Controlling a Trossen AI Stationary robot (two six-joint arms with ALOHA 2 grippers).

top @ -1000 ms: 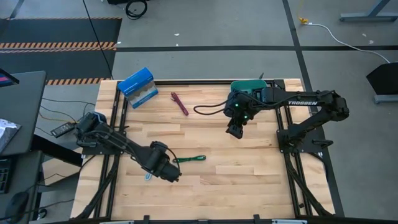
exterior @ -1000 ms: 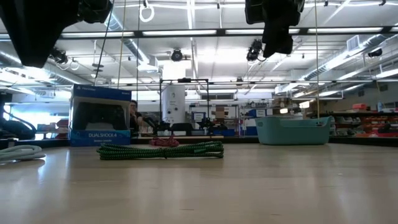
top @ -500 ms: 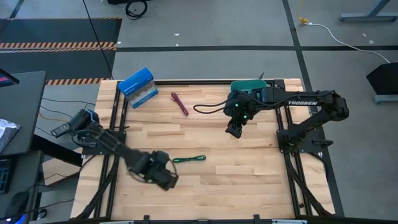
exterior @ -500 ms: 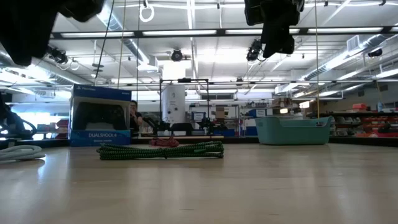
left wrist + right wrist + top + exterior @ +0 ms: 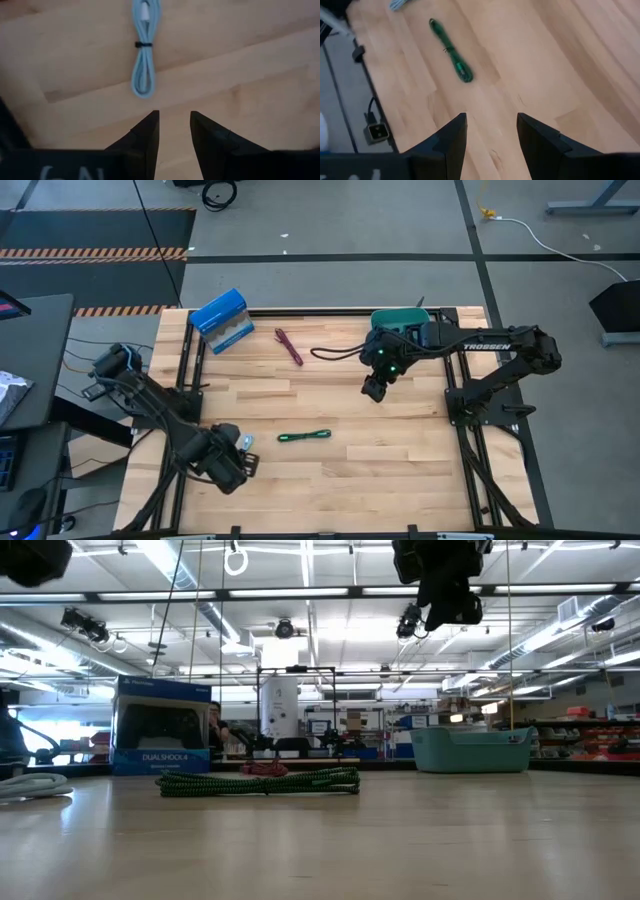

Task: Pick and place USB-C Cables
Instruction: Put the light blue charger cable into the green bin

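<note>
Three bundled cables lie flat on the wooden table. A silvery-blue cable (image 5: pixel 243 442) (image 5: pixel 142 55) lies just ahead of my left gripper (image 5: pixel 234 456) (image 5: pixel 174 122), which is open above the table near its left near corner and touches nothing. A green cable (image 5: pixel 305 436) (image 5: pixel 260 781) (image 5: pixel 451 50) lies mid-table. A maroon cable (image 5: pixel 289 346) (image 5: pixel 262 769) lies toward the far edge. My right gripper (image 5: pixel 374 389) (image 5: pixel 491 125) (image 5: pixel 446 590) hangs open, high over the table beside the teal bin (image 5: pixel 398 320). Other cables are out of view.
A blue box (image 5: pixel 221 319) (image 5: pixel 160 730) stands at the table's far left corner. The teal bin (image 5: pixel 470 750) sits at the far edge, right of centre. A black cord (image 5: pixel 335 354) loops from the right arm. Bare wood lies between the green cable and the near edge.
My left gripper has drawn back from beside the green cable toward the table's left near corner, and the silvery-blue cable now shows in front of it. The green and maroon cables have stayed put.
</note>
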